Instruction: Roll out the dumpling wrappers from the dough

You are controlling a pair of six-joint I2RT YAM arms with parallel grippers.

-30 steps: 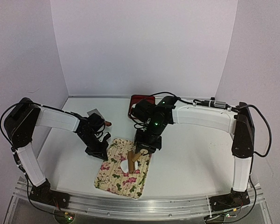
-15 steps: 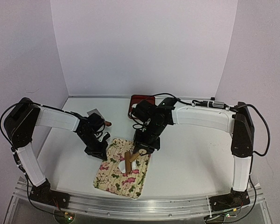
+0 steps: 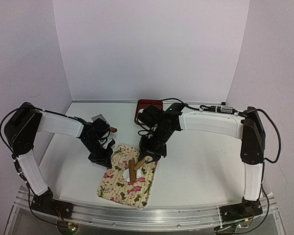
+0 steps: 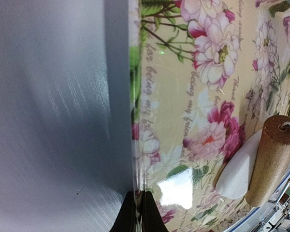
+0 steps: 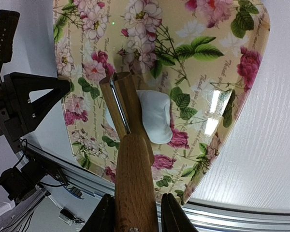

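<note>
Right pincer (image 5: 135, 212) tight on rolling pin (image 5: 130, 159) over dough (image 5: 157, 116); left pincer (image 4: 139, 212) seemingly pinching floral mat (image 4: 198, 96); white table (image 4: 48, 121).

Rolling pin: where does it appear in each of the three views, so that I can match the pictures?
Top external: the rolling pin lies slantwise at the lower centre, on the floral mat.
Left wrist: the pin is at the right edge, in the lower half.
Right wrist: the pin is at the bottom centre, held in the right gripper.
Shared landmark: the white dough beneath the pin.
</note>
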